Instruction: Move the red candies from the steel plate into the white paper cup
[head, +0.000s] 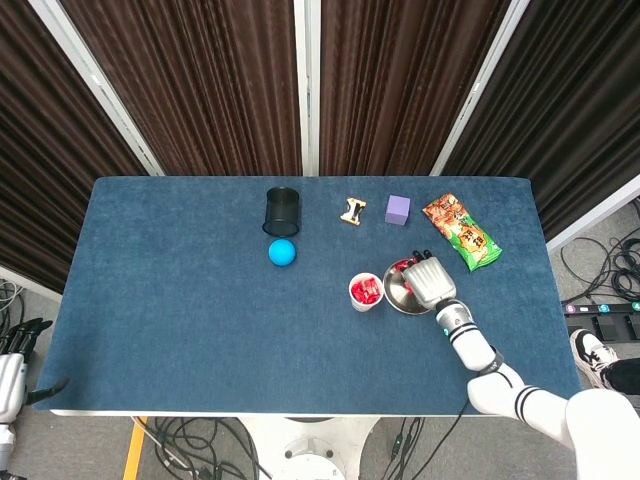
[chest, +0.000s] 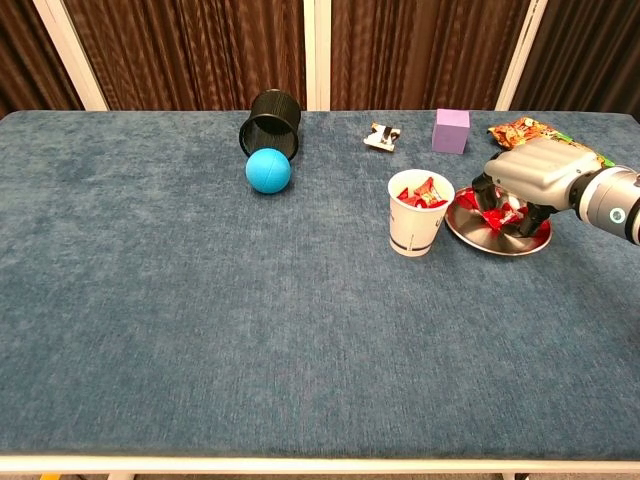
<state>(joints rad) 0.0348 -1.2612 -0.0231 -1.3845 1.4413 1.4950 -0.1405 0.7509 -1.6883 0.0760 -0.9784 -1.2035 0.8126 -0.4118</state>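
The steel plate (head: 396, 297) (chest: 468, 228) sits right of the white paper cup (head: 366, 292) (chest: 418, 225), almost touching it. Red candies (chest: 420, 192) fill the cup's top. More red candies (chest: 505, 214) lie on the plate. My right hand (head: 428, 280) (chest: 535, 168) is low over the plate's right half, palm down. Its fingers (chest: 484, 192) curl around a red candy there, and the hand hides part of the plate. My left hand (head: 15, 355) hangs off the table's near left corner, fingers apart, holding nothing.
A black cup (head: 283, 210) (chest: 270, 122) lies on its side at the back, with a blue ball (head: 282, 252) (chest: 268, 170) in front of it. A small wrapped candy (head: 352, 211), a purple cube (head: 397, 209) (chest: 451, 131) and a snack bag (head: 460, 232) (chest: 520, 130) stand behind the plate.
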